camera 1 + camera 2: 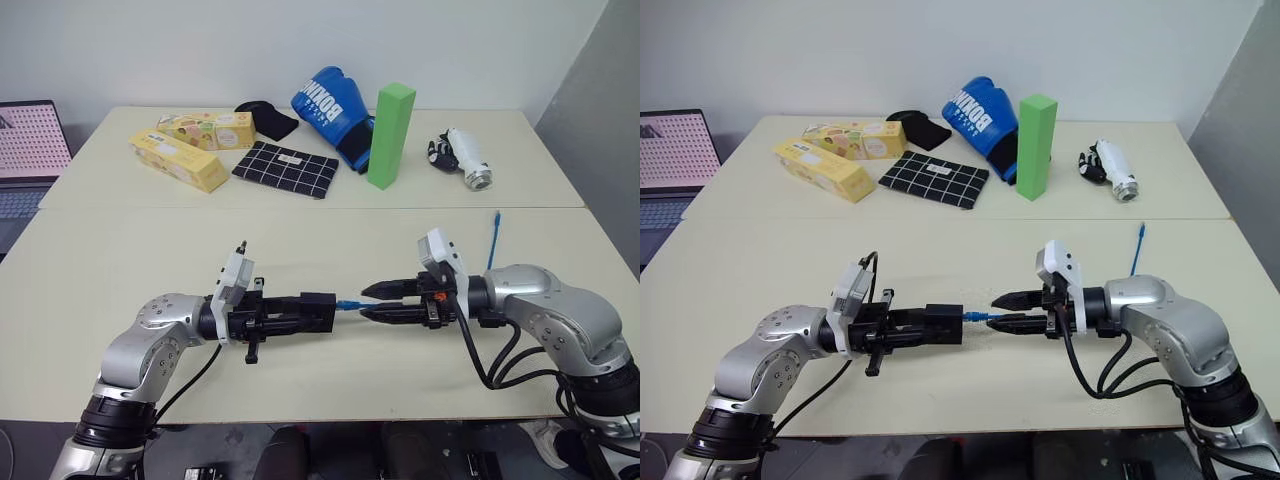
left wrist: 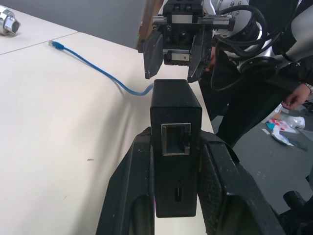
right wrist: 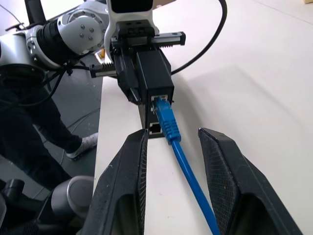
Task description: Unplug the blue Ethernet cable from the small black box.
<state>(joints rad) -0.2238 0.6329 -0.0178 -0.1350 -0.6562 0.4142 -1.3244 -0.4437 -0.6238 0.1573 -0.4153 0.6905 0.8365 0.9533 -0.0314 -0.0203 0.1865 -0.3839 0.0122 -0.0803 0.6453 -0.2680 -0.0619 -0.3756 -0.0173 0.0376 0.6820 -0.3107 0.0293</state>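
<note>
While the left tool (image 1: 300,313) stood clamped shut on the small black box (image 1: 317,312), holding it level above the surface (image 1: 120,270), the right tool (image 1: 375,301) faced it, fingers parted and gripping nothing. The blue Ethernet cable (image 3: 188,171) was plugged into the box's port facing the right tool and ran out between those open fingers, along their line. Judged: the right arm is nearer the plug; pull straight away from the box.

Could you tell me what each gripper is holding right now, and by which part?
The left gripper clamps the small black box by its two sides. The right gripper holds nothing; its open fingers flank the blue Ethernet cable without touching.
</note>
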